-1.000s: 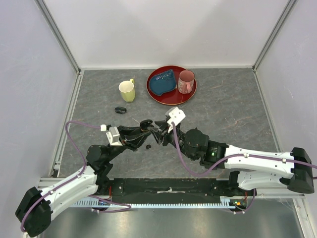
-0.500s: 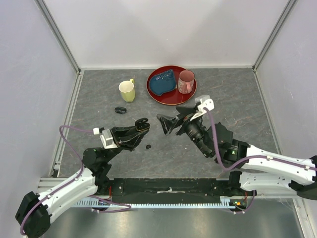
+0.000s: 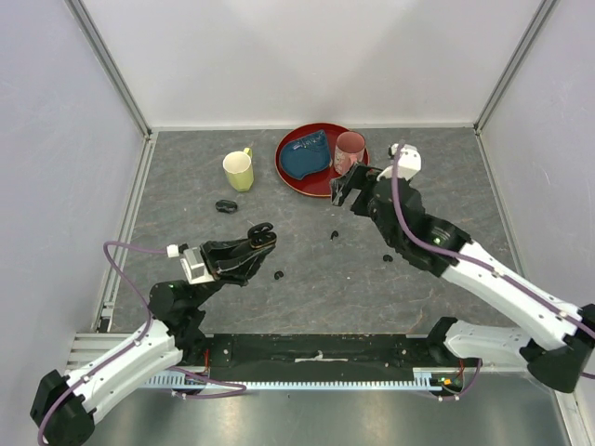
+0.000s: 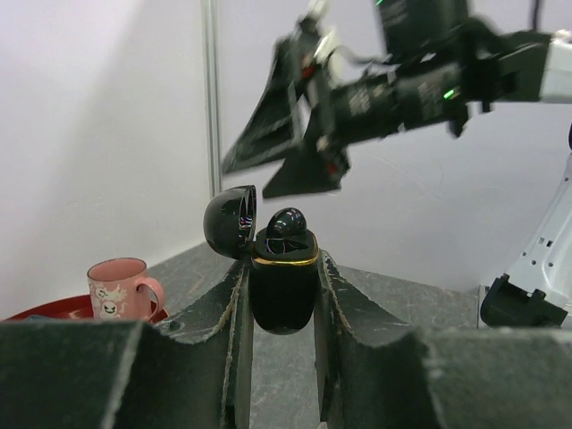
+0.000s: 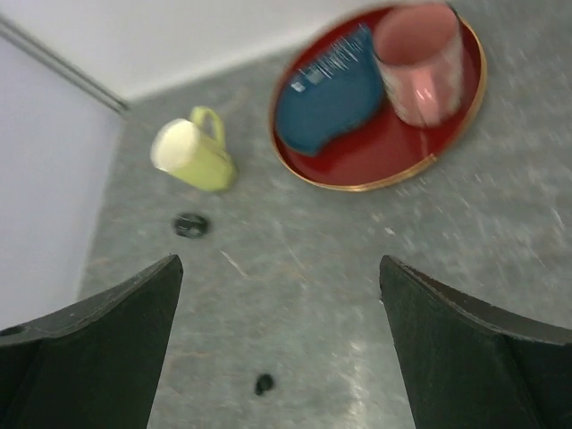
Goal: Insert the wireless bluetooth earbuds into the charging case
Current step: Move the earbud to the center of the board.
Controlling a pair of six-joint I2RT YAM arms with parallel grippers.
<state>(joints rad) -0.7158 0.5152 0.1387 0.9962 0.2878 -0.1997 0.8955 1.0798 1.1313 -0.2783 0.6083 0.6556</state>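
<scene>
table (image 3: 446,186) of grey stone look fills the top view, with a red tray (image 3: 307,186) near the middle of its far edge bearing a blue pouch (image 3: 306,155) and a pink mug (image 3: 350,153). a yellow mug (image 3: 239,171) stands just left of the tray, and a second black case (image 3: 226,206) lies nearer the left edge. the left gripper (image 3: 253,243) hangs over the near left part of the table, clamped tight on the charging case (image 3: 263,230). one earbud (image 3: 278,275) lies on the table just beside it, and another earbud (image 3: 334,234) lies near the table's middle. the right gripper (image 3: 346,184) is above the tray's near rim, jaws spread wide and holding nothing. in the left wrist view the dark fingers (image 4: 179,357) press the case's two sides. the case stands upright with its lid (image 4: 230,222) swung open to the left, and a glossy earbud (image 4: 288,225) sits in its gold-rimmed mouth. the right gripper shows blurred above and behind. the right wrist view is blurred. its fingers (image 5: 98,344) sit far apart at the lower corners with only table between them. the tray, both mugs, the second case and a loose earbud (image 5: 263,384) lie below.
</scene>
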